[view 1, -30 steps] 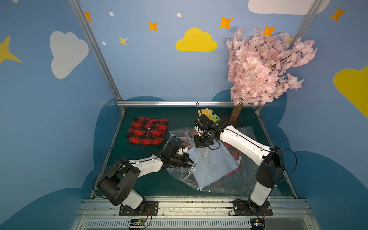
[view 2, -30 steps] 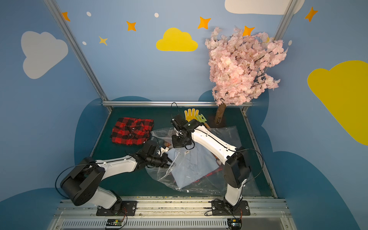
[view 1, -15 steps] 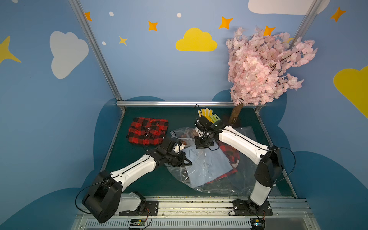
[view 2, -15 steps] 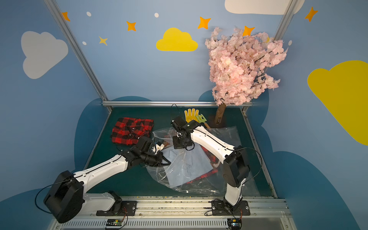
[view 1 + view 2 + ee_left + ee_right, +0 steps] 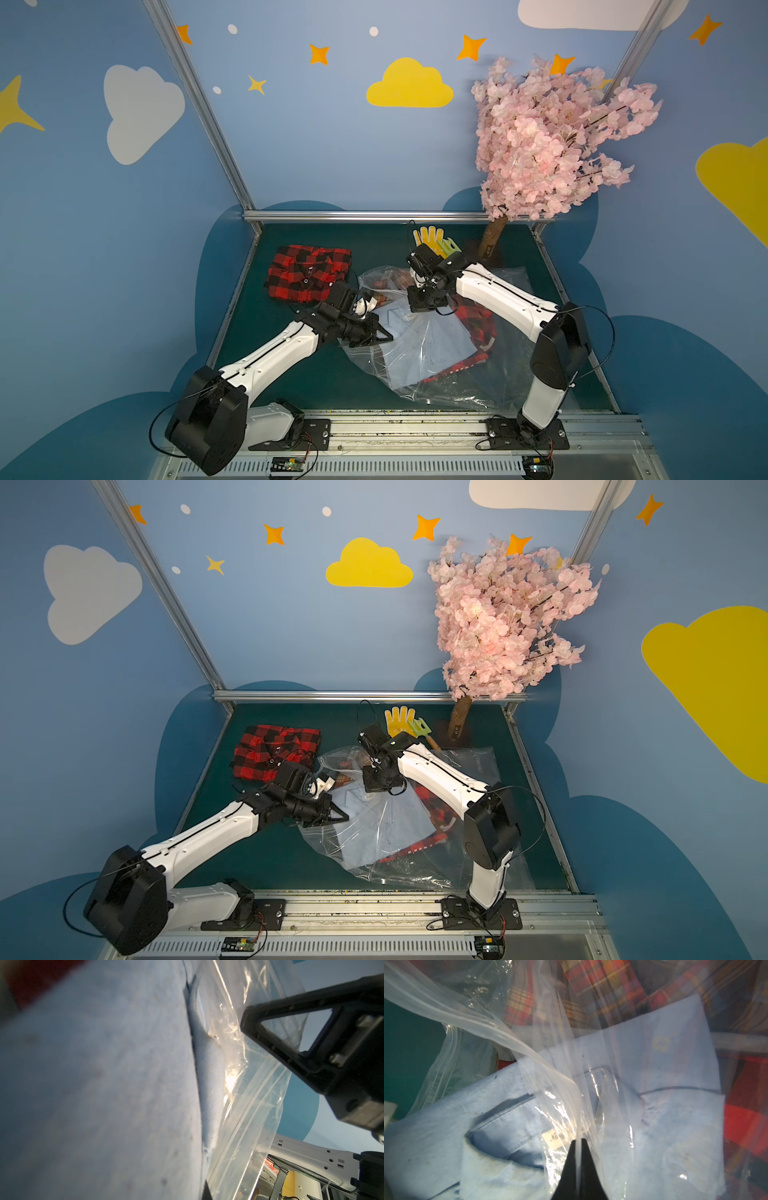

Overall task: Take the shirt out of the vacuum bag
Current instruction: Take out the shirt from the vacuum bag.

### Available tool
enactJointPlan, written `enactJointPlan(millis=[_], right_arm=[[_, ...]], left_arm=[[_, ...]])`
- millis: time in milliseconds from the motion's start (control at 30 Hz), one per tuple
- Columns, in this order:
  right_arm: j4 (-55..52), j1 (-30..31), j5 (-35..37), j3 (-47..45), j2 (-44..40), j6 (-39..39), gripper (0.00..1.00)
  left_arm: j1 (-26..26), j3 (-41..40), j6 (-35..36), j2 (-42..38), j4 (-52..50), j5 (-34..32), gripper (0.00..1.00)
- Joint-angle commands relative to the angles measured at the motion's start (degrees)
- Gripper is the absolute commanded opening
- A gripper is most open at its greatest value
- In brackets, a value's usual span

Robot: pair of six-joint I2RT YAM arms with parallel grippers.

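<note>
Noted: right gripper (image 5: 578,1145) clamped on vacuum bag (image 5: 449,395) film; left gripper (image 5: 384,332) closed at blue shirt (image 5: 432,345) edge, hold unconfirmed; advise holding film high, drawing shirt leftward.

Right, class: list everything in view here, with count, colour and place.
vacuum bag: one, clear, centre of table
collared shirt: one, light blue, at bag's mouth
plaid clothing: count unclear, red, inside bag
checked shirt: one, red-black, table's far left
glove: one, yellow, far edge
hand rake: one, green, beside glove
blossom tree: one, pink, far right corner
left pincer: one, black, shut at collared shirt's edge
right pincer: one, black, shut on bag film
</note>
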Motion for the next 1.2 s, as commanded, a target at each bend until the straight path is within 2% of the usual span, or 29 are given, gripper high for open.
enactJointPlan(millis=[0,300,567,700,833,1167], right_arm=[[-1.2,-0.5,1.5,-1.3,1.1,0.0,0.0],[-0.2,-0.5,1.2,-2.7,0.5,0.0,0.0],[1.9,-0.1,-0.4,-4.4,-0.3,-0.3,0.0],[2.5,-0.1,-0.7,-5.0,-0.6,-0.3,0.0],[2.3,0.0,-0.7,-5.4,-0.7,-0.4,0.0],[2.5,0.1,-1.8,-6.3,-0.8,-0.8,0.0]], left_arm=[[0.5,2.4,1.5,0.2,1.1,1.9,0.03],[0.8,15.7,11.0,2.9,-11.8,-1.6,0.03],[1.6,22.5,13.7,5.5,-15.3,-2.8,0.03],[1.1,25.8,13.4,8.2,-15.1,-0.4,0.03],[1.0,23.8,12.9,8.4,-14.0,0.0,0.03],[1.2,7.8,9.0,7.2,-5.7,-1.1,0.04]])
